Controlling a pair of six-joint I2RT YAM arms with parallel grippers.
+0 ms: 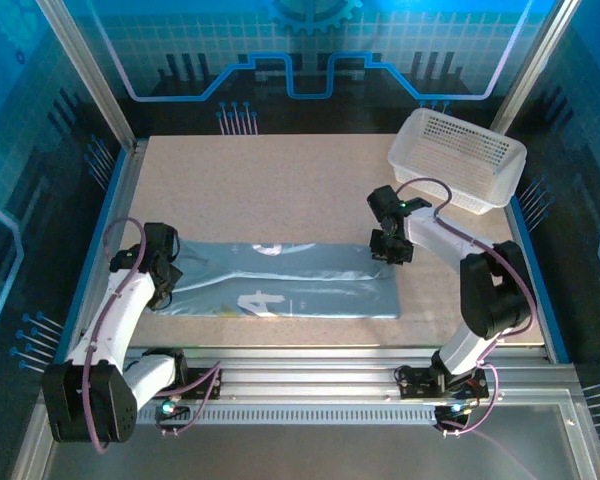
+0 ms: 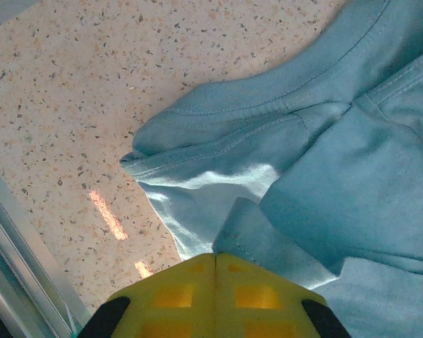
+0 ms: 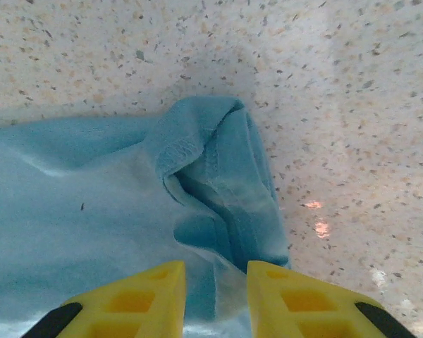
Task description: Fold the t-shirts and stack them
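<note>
Speckled table (image 1: 280, 170): left claw (image 2: 215, 259) pinched on t-shirt (image 1: 310, 290); right claw (image 3: 216, 273) slightly parted.

The t-shirt (image 1: 300, 285) is thin, soft cloth with a faint sheen and stitched hems. The table (image 1: 260, 190) is glossy and speckled like stone. The basket (image 1: 458, 160) is white perforated plastic. The rails (image 1: 310, 375) are brushed metal. The fingers (image 3: 137, 299) are yellow moulded plastic.
</note>
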